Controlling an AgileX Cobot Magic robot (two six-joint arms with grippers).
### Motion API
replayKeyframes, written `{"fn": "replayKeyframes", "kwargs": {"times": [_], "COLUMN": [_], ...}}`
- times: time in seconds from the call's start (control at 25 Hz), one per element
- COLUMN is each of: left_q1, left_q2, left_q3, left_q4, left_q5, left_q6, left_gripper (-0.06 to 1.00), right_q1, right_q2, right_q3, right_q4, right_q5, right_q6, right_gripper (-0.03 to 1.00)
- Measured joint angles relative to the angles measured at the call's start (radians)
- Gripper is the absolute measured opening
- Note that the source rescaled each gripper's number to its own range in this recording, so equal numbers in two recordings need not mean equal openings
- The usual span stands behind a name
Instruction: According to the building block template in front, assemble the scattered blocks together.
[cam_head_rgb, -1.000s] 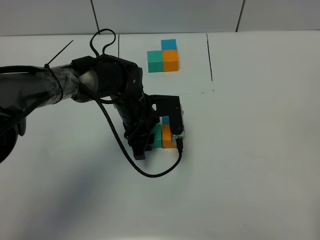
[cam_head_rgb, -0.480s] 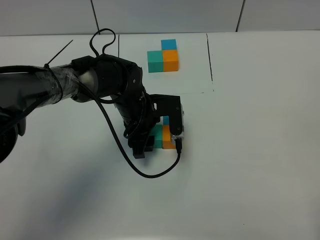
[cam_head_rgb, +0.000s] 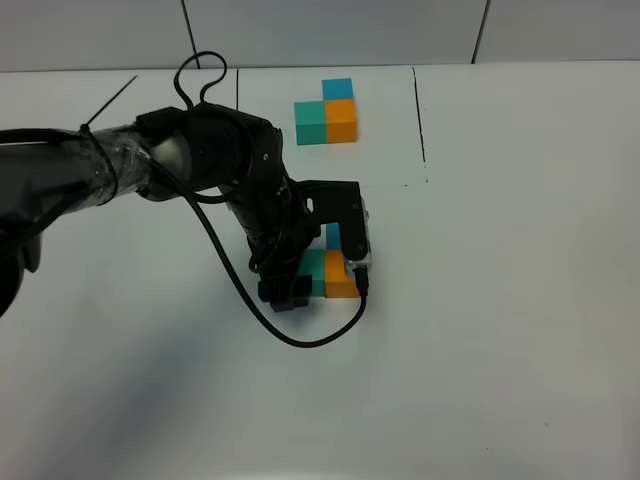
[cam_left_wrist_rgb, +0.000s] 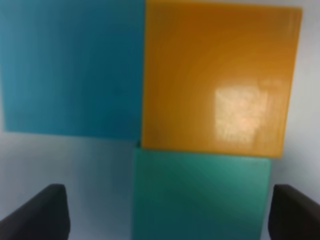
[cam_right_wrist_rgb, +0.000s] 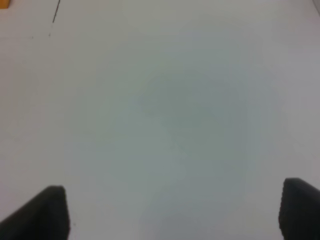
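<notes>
Near the table's middle, your left gripper (cam_head_rgb: 312, 283) stands spread wide around the teal-green cube (cam_left_wrist_rgb: 200, 195), both fingertips clear of its sides. That cube touches the glossy orange cube (cam_left_wrist_rgb: 217, 77), which touches the sky-blue cube (cam_left_wrist_rgb: 72, 67): an L matching the black-outlined template cluster (cam_head_rgb: 328, 112) at the far edge. The likely risk is on retreat: lifting crookedly could let a finger clip the teal-green cube and break the joint, since nothing locks them. Your right gripper (cam_right_wrist_rgb: 172, 212) hangs open over the bare white table (cam_right_wrist_rgb: 175, 100), holding nothing. Count three loose cubes, three template cubes, two grippers.
</notes>
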Motion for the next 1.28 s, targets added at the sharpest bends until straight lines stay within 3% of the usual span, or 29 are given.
{"fn": "replayKeyframes", "kwargs": {"times": [0.32, 0.52, 0.96, 1.28], "left_q1": [0.000, 0.036, 0.362, 0.535], "left_q2": [-0.200, -0.316, -0.412, -0.529], "left_q3": [0.000, 0.000, 0.000, 0.000], "left_q4": [0.019, 0.045, 0.052, 0.052], "left_q5": [0.082, 0.099, 0.083, 0.065], "left_q6": [-0.004, -0.075, -0.343, -0.549], "left_gripper": [1.00, 1.00, 0.99, 0.98], "right_q1": [0.000, 0.000, 0.000, 0.000], "right_q2": [0.000, 0.000, 0.000, 0.000], "right_q3": [0.000, 0.000, 0.000, 0.000], "right_q4": [0.000, 0.000, 0.000, 0.000], "right_q5": [0.000, 0.000, 0.000, 0.000], "right_q6": [0.000, 0.000, 0.000, 0.000], "right_gripper": [0.72, 0.72, 0.72, 0.72]}}
